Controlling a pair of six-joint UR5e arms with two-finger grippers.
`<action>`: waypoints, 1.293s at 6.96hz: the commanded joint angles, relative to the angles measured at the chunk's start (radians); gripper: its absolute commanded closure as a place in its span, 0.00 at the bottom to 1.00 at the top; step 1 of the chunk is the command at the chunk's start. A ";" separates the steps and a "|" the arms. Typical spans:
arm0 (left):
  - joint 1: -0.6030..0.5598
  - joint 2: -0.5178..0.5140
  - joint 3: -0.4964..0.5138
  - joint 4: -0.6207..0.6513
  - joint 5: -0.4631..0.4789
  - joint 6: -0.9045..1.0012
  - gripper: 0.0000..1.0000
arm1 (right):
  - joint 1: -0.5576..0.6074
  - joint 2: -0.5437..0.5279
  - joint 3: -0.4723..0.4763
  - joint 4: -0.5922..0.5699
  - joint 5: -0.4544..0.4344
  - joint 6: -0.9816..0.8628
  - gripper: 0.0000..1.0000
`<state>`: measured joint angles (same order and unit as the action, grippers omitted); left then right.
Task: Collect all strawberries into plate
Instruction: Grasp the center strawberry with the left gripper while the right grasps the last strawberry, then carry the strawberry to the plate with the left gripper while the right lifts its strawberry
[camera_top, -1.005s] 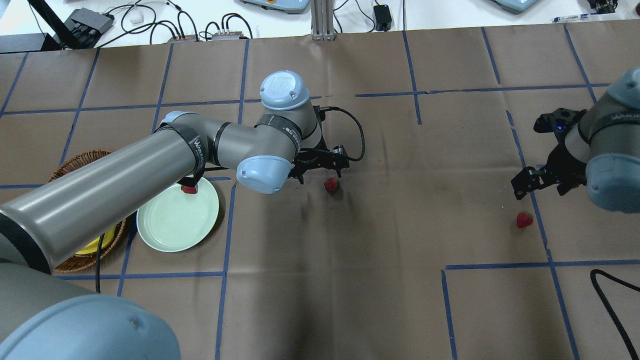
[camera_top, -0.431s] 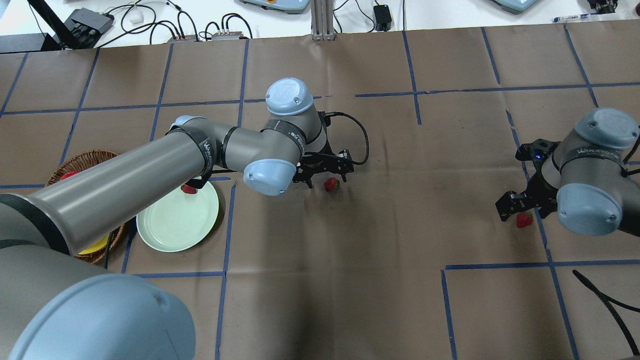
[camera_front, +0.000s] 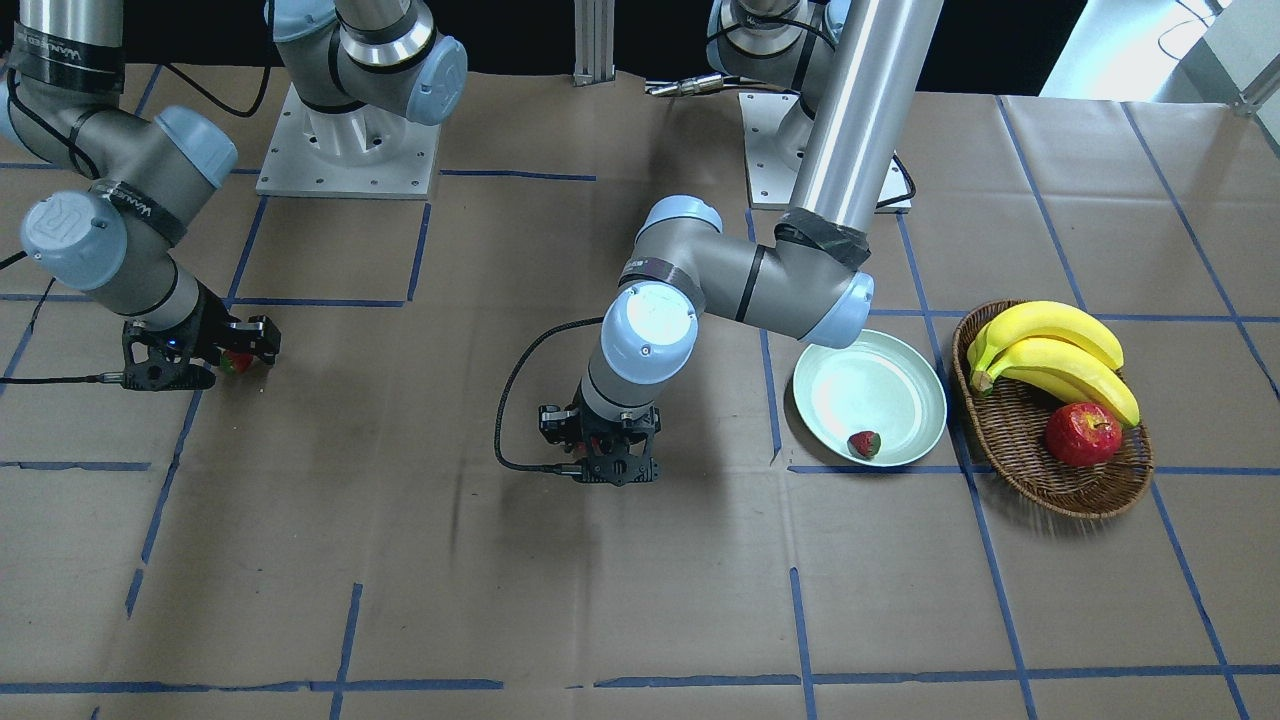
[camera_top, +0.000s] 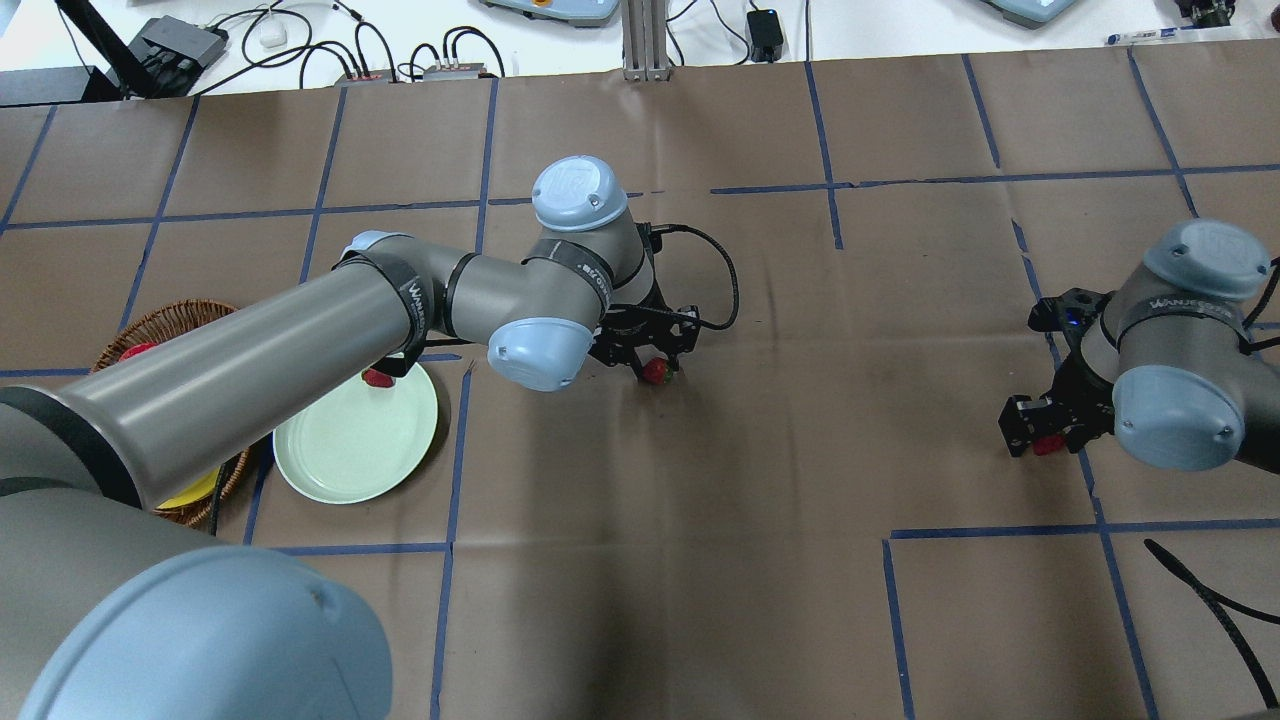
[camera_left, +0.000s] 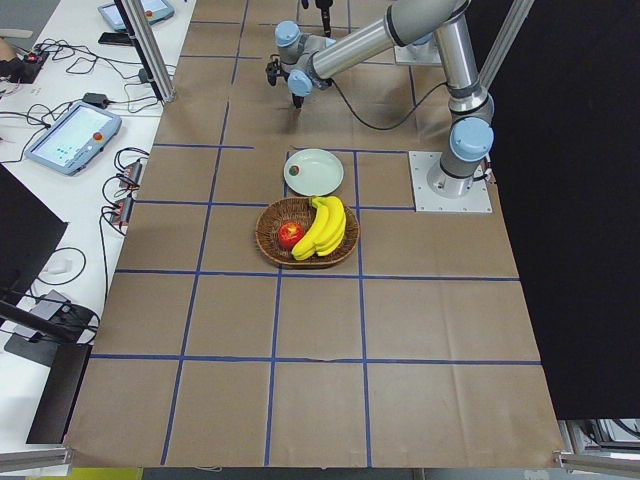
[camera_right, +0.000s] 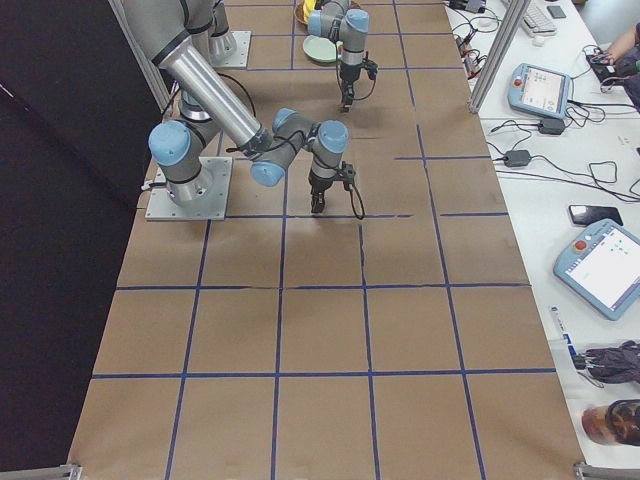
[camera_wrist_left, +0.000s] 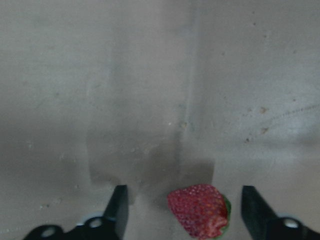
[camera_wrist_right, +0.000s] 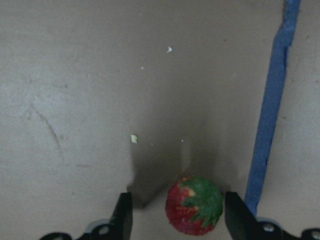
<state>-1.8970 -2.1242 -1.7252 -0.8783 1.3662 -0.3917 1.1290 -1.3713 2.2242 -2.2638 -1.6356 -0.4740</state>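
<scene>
One strawberry (camera_top: 377, 378) lies at the rim of the pale green plate (camera_top: 345, 450); it also shows in the front view (camera_front: 864, 443) on the plate (camera_front: 870, 380). My left gripper (camera_top: 658, 362) is open and low over a second strawberry (camera_top: 657, 373). In the left wrist view this strawberry (camera_wrist_left: 199, 210) lies between the open fingers (camera_wrist_left: 119, 205), nearer the right one. My right gripper (camera_top: 1045, 438) is open and low around the third strawberry (camera_top: 1047, 445). In the right wrist view that strawberry (camera_wrist_right: 194, 205) sits between the fingers (camera_wrist_right: 123, 212).
A wicker basket (camera_front: 1050, 480) with bananas (camera_front: 1050, 345) and a red apple (camera_front: 1082, 435) stands beside the plate on its outer side. Blue tape lines cross the brown table cover. A black cable (camera_top: 1215, 600) lies at the near right.
Both grippers have come down over their strawberries. The right arm came down toward its strawberry. The left gripper shifted slightly onto its strawberry.
</scene>
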 joint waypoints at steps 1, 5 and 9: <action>-0.001 0.004 0.001 0.002 -0.015 0.013 1.00 | 0.000 -0.005 -0.003 0.020 -0.001 0.000 0.79; 0.129 0.217 -0.042 -0.196 0.225 0.364 1.00 | 0.000 -0.032 -0.107 0.085 0.002 0.000 0.96; 0.411 0.375 -0.290 -0.171 0.378 0.791 1.00 | 0.200 -0.112 -0.320 0.342 0.019 0.223 0.96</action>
<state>-1.5914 -1.7934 -1.9310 -1.0873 1.7275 0.2582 1.2182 -1.4804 1.9637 -1.9748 -1.6187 -0.3672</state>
